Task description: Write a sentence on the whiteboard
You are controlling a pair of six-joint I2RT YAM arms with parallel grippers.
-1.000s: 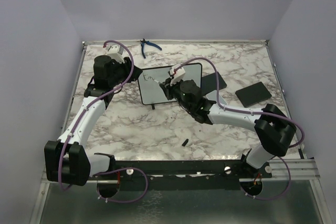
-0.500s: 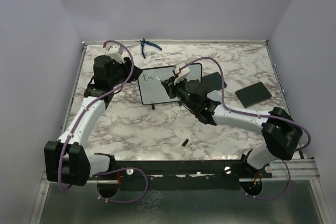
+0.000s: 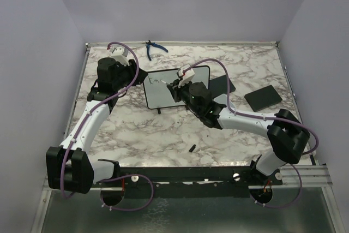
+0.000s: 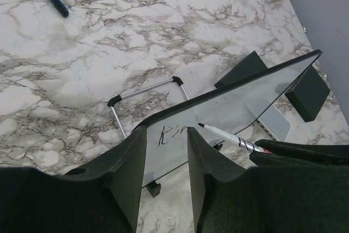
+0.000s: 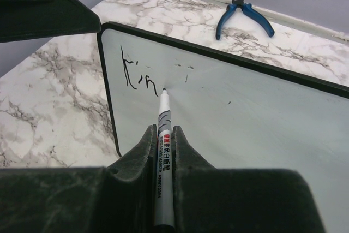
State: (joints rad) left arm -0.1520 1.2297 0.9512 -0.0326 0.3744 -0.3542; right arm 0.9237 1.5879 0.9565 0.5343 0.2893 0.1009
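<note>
The whiteboard [image 3: 162, 97] stands tilted on the marble table, also in the left wrist view [image 4: 240, 102] and the right wrist view [image 5: 245, 118]. The sentence [image 5: 136, 77] is only the black strokes "Kin" near the board's top left corner, also seen in the left wrist view [image 4: 173, 132]. My right gripper [image 5: 163, 132] is shut on a white marker [image 5: 164, 151]. The marker's tip touches the board just right of the strokes. My left gripper [image 4: 167, 130] is open, its jaws apart over the board's left corner. It holds nothing.
Blue pliers [image 3: 154, 48] lie at the far edge. Two flat black pads [image 3: 263, 97] [image 3: 224, 85] lie right of the board. A small black cap [image 3: 192, 147] lies near the front. A wire stand [image 4: 147, 94] sits behind the board.
The writing has changed little. My right gripper has shifted slightly with the marker along the board. The left arm has not moved.
</note>
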